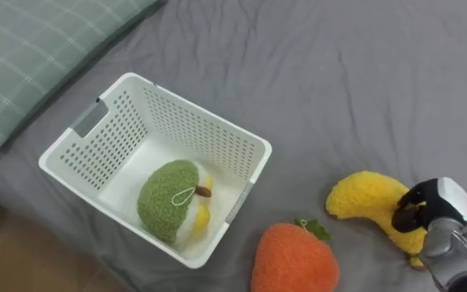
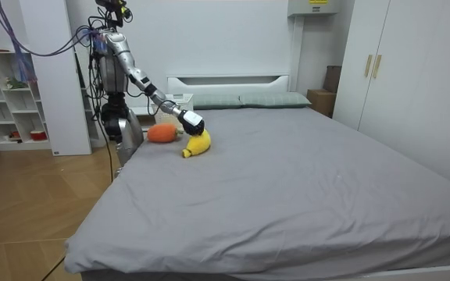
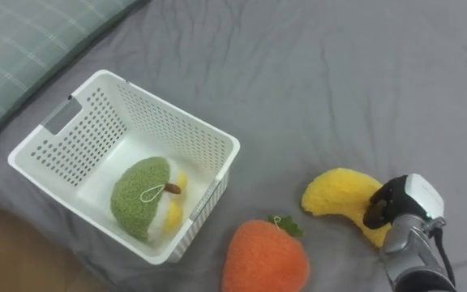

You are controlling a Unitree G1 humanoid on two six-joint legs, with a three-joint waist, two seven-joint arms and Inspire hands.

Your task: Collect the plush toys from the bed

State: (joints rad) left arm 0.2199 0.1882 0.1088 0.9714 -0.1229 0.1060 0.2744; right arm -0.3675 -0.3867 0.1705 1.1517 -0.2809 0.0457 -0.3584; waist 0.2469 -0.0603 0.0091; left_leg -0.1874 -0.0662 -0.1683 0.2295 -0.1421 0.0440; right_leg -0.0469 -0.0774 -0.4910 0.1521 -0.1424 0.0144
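Three plushies, one already binned, banana was next

The grey bed (image 1: 363,89) carried everything. One green checked pillow (image 1: 31,57) sat at the top left, and one white perforated basket (image 1: 96,150) near the edge by the robot. I counted three toys. One round orange plush fruit (image 1: 294,259) lay on the bed just beside the basket. One yellow plush banana (image 1: 367,203) lay next to it on the sheet, and one green plush fruit (image 1: 169,199) was already in the basket. The right hand (image 1: 444,215) sat on the banana's near end, back toward the camera, so I couldn't tell if the fingers had closed on it. My guess is all of these are light, soft and squishy, so nothing can break. I'd grab the banana round its curved middle, and the orange one needs a wide squeeze.
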